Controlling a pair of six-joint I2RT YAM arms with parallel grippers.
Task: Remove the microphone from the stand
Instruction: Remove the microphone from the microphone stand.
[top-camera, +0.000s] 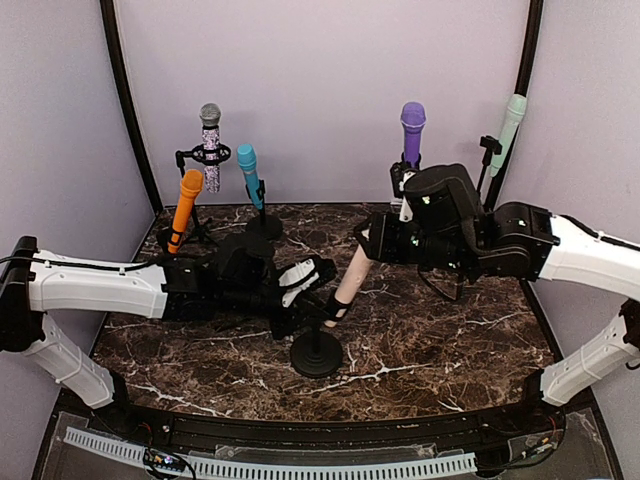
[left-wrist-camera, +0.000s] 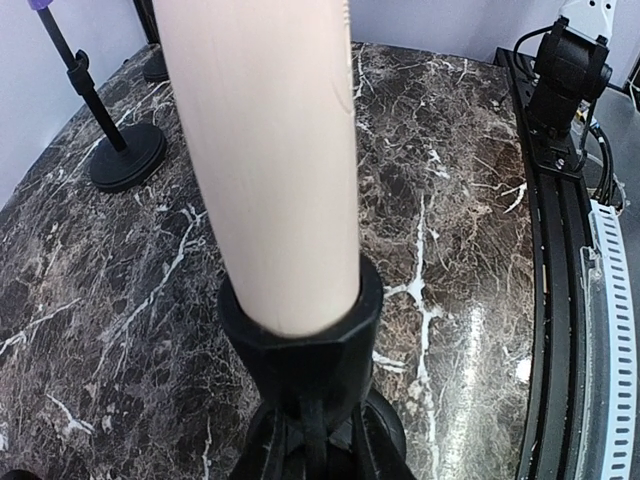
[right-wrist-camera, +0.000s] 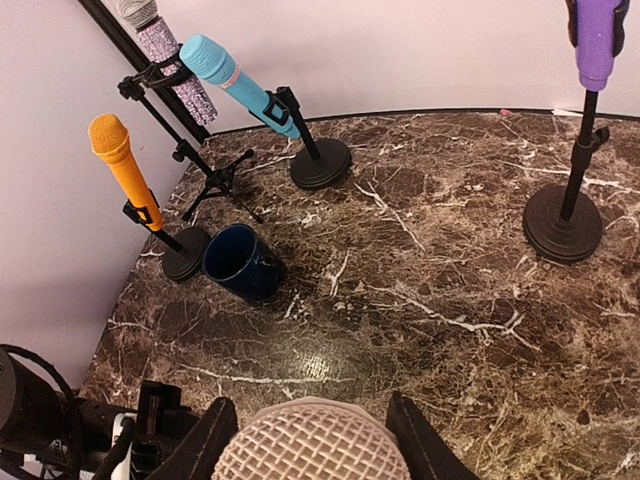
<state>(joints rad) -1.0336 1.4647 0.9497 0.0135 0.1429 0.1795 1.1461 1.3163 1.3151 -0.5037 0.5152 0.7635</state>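
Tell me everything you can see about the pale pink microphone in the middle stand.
The pale pink microphone has a smooth, matte, plastic-looking handle and a pinkish mesh head. It leans toward the right arm, its lower end seated in the black clip of a round-based stand near the front centre of the table. The right gripper has its jaws closed on the head; the left gripper holds the stand just below the clip.

Six microphones are standing in six black stands (top-camera: 316, 355): the beige microphone (top-camera: 352, 278) at the right gripper (right-wrist-camera: 312, 440), then orange (top-camera: 185, 205), glittery silver (top-camera: 210, 140), teal (top-camera: 250, 172), purple (top-camera: 412, 130), mint-green (top-camera: 512, 120); one dark-blue ceramic mug (right-wrist-camera: 238, 262) is sitting ahead of it
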